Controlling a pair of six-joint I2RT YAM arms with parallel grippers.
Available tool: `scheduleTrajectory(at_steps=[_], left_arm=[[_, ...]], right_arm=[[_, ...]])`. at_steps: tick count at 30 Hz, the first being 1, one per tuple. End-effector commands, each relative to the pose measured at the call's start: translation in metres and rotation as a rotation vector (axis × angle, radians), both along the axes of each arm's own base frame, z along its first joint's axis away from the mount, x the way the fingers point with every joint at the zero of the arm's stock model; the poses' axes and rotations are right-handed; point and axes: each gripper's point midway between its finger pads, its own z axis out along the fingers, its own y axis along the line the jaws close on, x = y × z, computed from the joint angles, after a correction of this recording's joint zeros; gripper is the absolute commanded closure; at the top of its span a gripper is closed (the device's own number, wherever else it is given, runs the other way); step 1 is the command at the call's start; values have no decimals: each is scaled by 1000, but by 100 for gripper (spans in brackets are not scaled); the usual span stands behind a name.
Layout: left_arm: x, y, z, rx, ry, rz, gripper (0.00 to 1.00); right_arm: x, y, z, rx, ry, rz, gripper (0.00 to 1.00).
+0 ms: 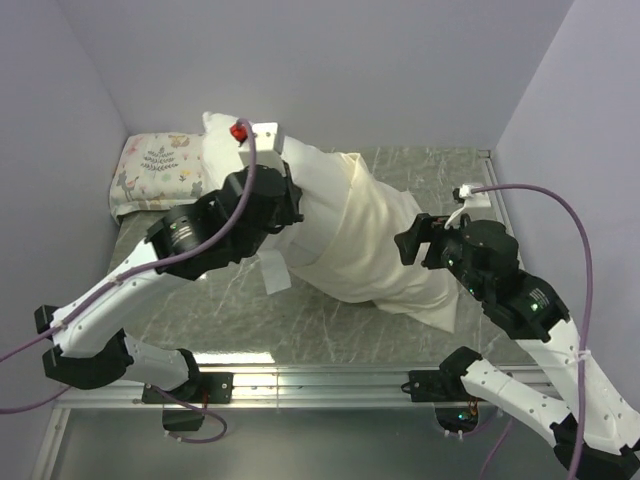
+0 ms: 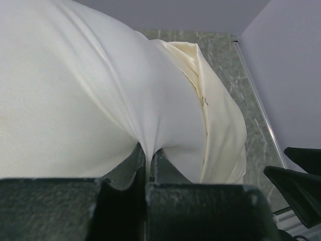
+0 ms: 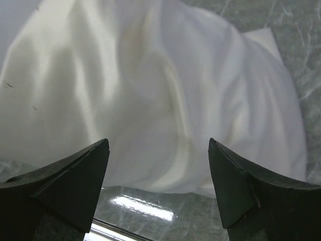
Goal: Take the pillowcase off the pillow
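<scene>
table: marbled grey | pillow: white, diagonal across table centre, far-left end bare | pillowcase: cream, wrinkled, over the pillow's near-right part | printed pillow: far-left corner | left gripper: clenched on a pinch of white pillow fabric | right gripper: released, jaws spread beside the pillowcase's right end

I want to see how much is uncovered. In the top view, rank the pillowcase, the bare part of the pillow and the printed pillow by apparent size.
1. pillowcase, clearly the largest.
2. printed pillow and the bare part of the pillow: not ranked, because the left arm hides much of the pillow.
</scene>
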Motion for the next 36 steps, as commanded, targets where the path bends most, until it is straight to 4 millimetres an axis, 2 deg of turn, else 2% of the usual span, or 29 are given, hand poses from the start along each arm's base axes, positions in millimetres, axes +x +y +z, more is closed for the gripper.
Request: scheduleTrajectory(at_steps=[1,3,4,6,7,8,10,11,13,14,17,19,20,21,22,24,26,27,29,31,32,33,35,36], left_arm=[[-2,26,51,-123,-100,72,100],[-1,27,52,-121,-100,76,100],[-1,26,52,-120,-98,75,100],[0,25,52,-113,-100,73,100],[0,25,53,-113,-100,76,100],[0,25,52,-109,-99,76,100],[0,27,55,-108,-103,78,100],[0,28,54,-101,-102,80,100],[-1,31,58,-105,-107,84,100],[-1,33,59,-106,-111,87,100],[-3,38,68,-120,-124,90,100],[-5,42,75,-128,-135,92,100],[-5,44,77,-127,-138,95,100],[-7,47,82,-136,-145,94,100],[-8,48,85,-142,-149,91,100],[-9,49,88,-148,-155,84,100],[-11,52,92,-156,-161,81,100],[-12,54,92,-155,-162,84,100],[-13,55,89,-148,-160,83,100],[-15,62,90,-148,-164,90,100],[-16,65,90,-148,-165,93,100],[-17,68,92,-151,-167,98,100],[-19,75,90,-140,-162,115,100],[-21,80,92,-144,-165,121,100]], right_arm=[[-14,9,2,-55,4,104,12],[-16,19,-10,-60,13,129,11],[-23,31,-29,-74,41,181,10],[-27,45,-37,-28,25,202,10],[-40,59,-56,-47,47,262,10],[-38,60,-58,-38,29,228,9],[-47,69,-77,-59,34,244,9],[-54,77,-77,-48,21,246,9],[-55,77,-91,-79,28,203,7],[-57,78,-105,-108,60,178,7],[-43,57,-120,-179,63,-9,7],[-32,42,-111,-202,21,-122,8],[-31,35,-113,-231,30,-161,10],[-28,32,-107,-235,19,-180,14],[-24,34,-100,-234,10,-182,27],[-16,38,-96,-251,8,-171,35],[-12,45,-96,-251,11,-147,50],[-9,48,-96,-245,14,-139,71],[-7,56,-91,-221,10,-104,88],[-6,58,-74,-187,-12,-96,100],[-5,54,-67,-196,-22,-104,100],[-4,52,-45,-164,-46,-118,100],[-2,39,-21,-164,-70,-145,100],[-1,34,11,-111,-103,-162,100]])
